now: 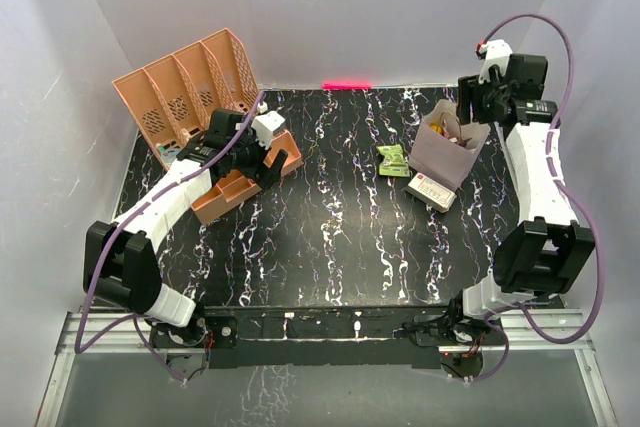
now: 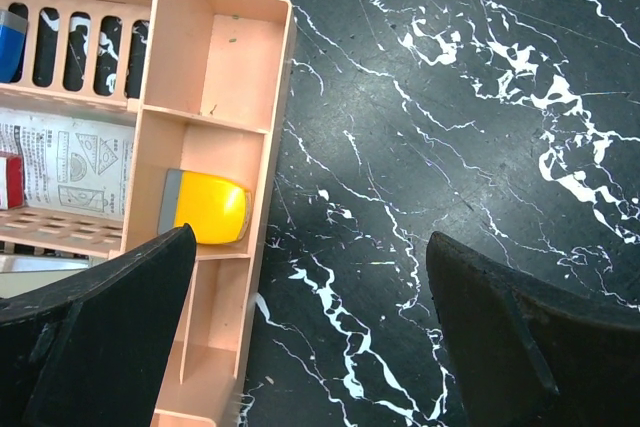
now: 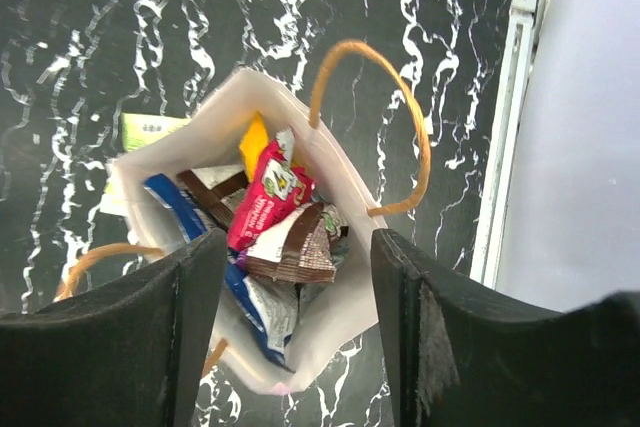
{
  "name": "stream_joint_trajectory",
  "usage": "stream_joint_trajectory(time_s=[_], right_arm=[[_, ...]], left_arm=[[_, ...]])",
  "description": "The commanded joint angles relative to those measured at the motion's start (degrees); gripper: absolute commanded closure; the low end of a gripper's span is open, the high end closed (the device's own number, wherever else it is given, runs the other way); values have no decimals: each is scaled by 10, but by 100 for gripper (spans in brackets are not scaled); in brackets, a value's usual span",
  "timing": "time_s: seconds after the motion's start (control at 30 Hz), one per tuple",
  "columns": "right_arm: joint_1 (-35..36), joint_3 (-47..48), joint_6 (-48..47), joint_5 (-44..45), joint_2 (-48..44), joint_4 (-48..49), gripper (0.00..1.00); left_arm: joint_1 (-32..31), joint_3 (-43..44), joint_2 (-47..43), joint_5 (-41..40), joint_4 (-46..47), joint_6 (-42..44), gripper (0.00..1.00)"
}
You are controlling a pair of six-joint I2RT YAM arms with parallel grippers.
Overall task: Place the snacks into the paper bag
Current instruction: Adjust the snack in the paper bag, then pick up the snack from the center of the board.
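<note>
The paper bag [image 1: 447, 154] stands at the right of the table, and in the right wrist view [image 3: 345, 192] I look down into it. Several snacks lie inside: a red-pink packet [image 3: 266, 202], a brown and white packet [image 3: 295, 247], a blue packet [image 3: 250, 297] and a yellow one [image 3: 255, 137]. A green snack packet [image 1: 393, 160] lies on the table left of the bag. My right gripper [image 3: 295, 332] is open and empty just above the bag's mouth. My left gripper [image 2: 310, 337] is open and empty at the left, over the organiser's tray edge.
The peach organiser [image 1: 185, 87] stands at back left; its low tray [image 2: 210, 77] holds a yellow item [image 2: 210, 209]. A white box with a red mark [image 1: 431, 190] lies in front of the bag. A white rail [image 3: 505, 117] marks the table's right edge.
</note>
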Motion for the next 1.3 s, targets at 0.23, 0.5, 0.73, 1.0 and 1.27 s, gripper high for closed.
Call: stream_joint_trajectory(time_s=[0.23,0.5,0.73,1.0,1.27], right_arm=[[19,146,-13,-138,-58,-60,26],[146,166,-36,-149,-47,-58,24],[275,119,-74,-47,1,-47,24],[343,55,-73,98,85,9,25],[342,62,-73,216,201,47,25]], left_arm=[[4,20,-19,-62,9,-40,1],[19,10,-32,-72,19,-49,2],[27,11,-39,-61,13,-38,2],[36,6,-52,-55,12,-24,1],[41,-2,-61,-38,12,-18,2]])
